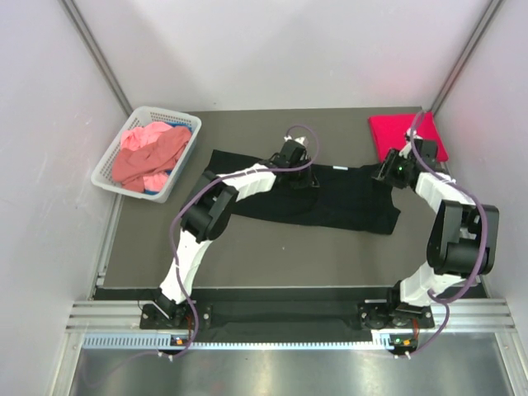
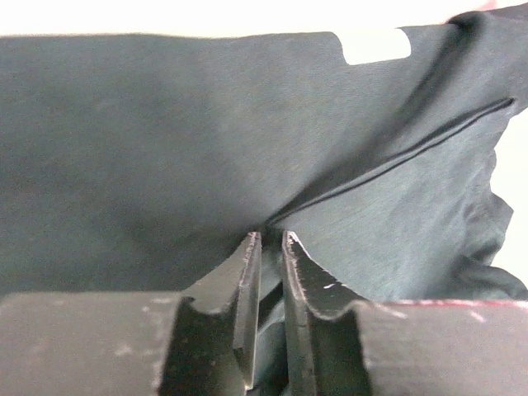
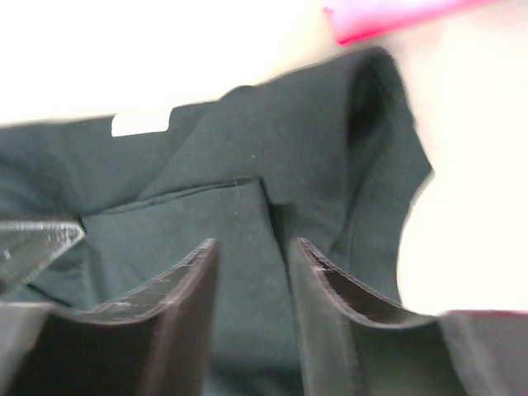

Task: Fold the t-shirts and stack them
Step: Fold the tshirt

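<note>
1 black t-shirt (image 1: pixel 346 202) lies beneath the right gripper (image 3: pixel 256 243), released, and the left gripper (image 2: pixel 271 235), narrowly parted, grip unclear.

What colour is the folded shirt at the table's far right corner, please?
The shirt is bright red; the top view shows it best.

Five t-shirts (black (image 1: pixel 346 202), crimson (image 1: pixel 394 132), pink (image 1: pixel 148 153), dusky red, blue (image 1: pixel 183 129)), one basket (image 1: pixel 111 153), two arms (image 1: pixel 191 243) (image 1: pixel 455 235).

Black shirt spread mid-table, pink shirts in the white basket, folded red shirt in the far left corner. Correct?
Not quite. In the top view the folded red shirt lies in the far right corner, not the left. The rest holds.
</note>
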You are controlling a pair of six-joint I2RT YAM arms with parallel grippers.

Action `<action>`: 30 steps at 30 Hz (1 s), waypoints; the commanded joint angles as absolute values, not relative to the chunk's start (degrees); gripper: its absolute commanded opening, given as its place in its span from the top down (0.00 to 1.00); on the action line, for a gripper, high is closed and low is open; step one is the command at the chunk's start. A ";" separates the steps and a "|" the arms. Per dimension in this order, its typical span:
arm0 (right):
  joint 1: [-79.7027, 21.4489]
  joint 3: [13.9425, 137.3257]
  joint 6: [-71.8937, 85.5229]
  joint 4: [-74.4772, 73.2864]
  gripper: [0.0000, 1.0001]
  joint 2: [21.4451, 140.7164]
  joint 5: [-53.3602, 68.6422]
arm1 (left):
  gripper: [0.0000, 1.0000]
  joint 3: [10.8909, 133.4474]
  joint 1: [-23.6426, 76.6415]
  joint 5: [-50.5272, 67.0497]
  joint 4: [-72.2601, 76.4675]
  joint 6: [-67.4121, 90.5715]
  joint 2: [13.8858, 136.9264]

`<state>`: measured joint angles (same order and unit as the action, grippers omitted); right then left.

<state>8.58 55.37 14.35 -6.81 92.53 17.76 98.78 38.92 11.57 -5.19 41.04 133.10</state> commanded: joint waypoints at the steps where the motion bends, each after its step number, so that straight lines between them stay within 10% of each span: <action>1: 7.82 63.61 21.08 -23.34 0.55 91.40 11.70 | 0.73 96.33 37.88 6.95 -5.35 38.77 124.20; 6: 7.56 58.11 18.91 -33.39 0.48 86.76 12.92 | 0.56 96.40 37.62 10.26 -3.52 31.65 120.05; 30: 7.91 65.48 6.15 -12.31 0.46 100.37 29.97 | 0.55 114.17 37.79 22.59 -17.85 19.07 137.11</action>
